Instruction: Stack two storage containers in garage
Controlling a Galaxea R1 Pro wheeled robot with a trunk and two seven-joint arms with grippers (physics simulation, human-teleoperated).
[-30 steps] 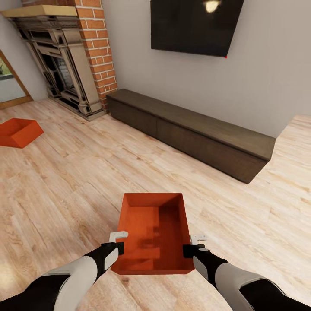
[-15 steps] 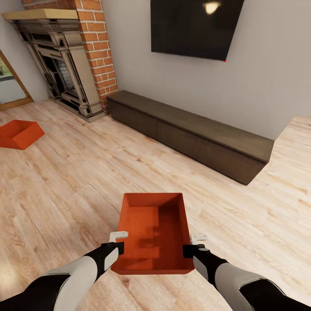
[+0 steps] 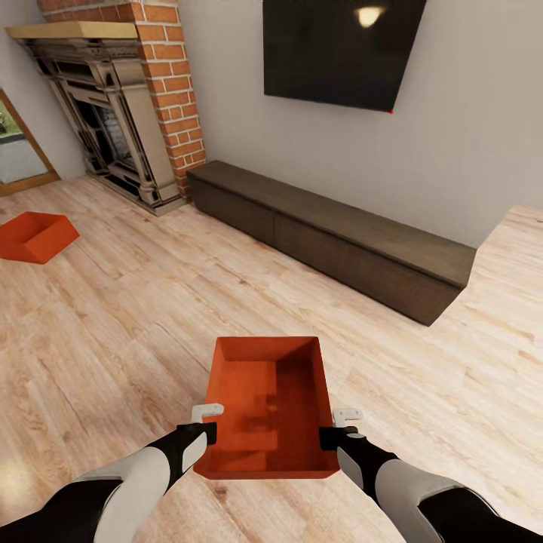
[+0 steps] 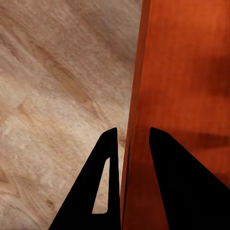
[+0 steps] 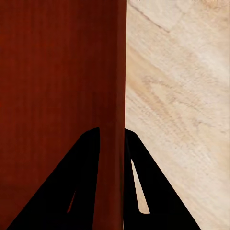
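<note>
A two-armed robot carries an orange bin through the living room, the left gripper pinching the bin's left wall and the right gripper pinching its right wall. In both wrist views each pair of jaws straddles a wall, one finger inside and one outside, closed on it. The bin hangs level in front of the robot's trunk, above the light wood plank floor. The second bin sits on the planks well apart, near the glass door and the brick fireplace. Judged from the scene, this is the carrying step: the garage is not in sight, so the next move calls for driving out of this room while keeping both grips even. A long dark cabinet runs beneath the black wall television.
</note>
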